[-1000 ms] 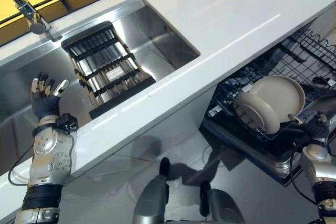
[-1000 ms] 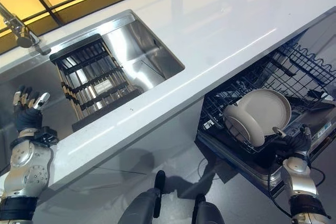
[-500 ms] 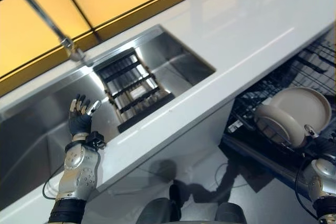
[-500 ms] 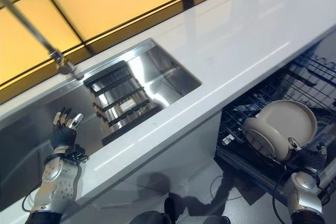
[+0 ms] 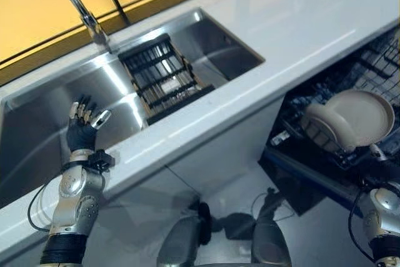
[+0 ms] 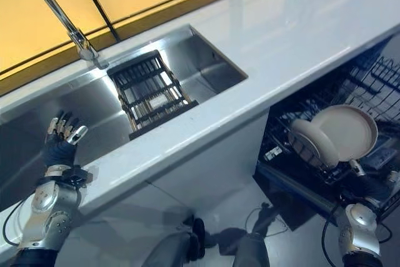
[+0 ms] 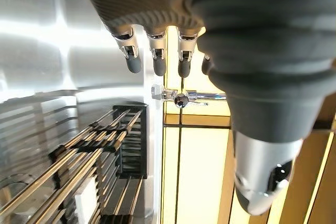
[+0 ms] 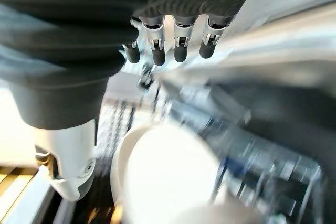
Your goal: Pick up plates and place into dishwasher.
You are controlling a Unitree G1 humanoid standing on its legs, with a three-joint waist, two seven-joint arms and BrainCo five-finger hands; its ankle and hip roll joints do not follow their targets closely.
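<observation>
Two cream plates [image 5: 350, 120] standing on edge in dark wire dishwasher rack [image 6: 294, 123], below white desk [image 5: 300, 23]. Likely ceramic: stiff, glossy, slippery, breakable, moderately heavy; best pinched at rim, thumb opposite fingers. Round, pale, shallow raised rim, leaning together. Right robot hand [image 8: 173, 45] near plates, fingers straight, holding nothing. Left robot hand [image 5: 82, 128] spread over steel sink [image 5: 44, 123], beside black slatted sink rack [image 5: 162, 76], empty.

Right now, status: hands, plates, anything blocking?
Left hand open, raised over the sink, empty. Right hand open by the dishwasher rack, empty. Two plates racked upright. Nothing blocking.
</observation>
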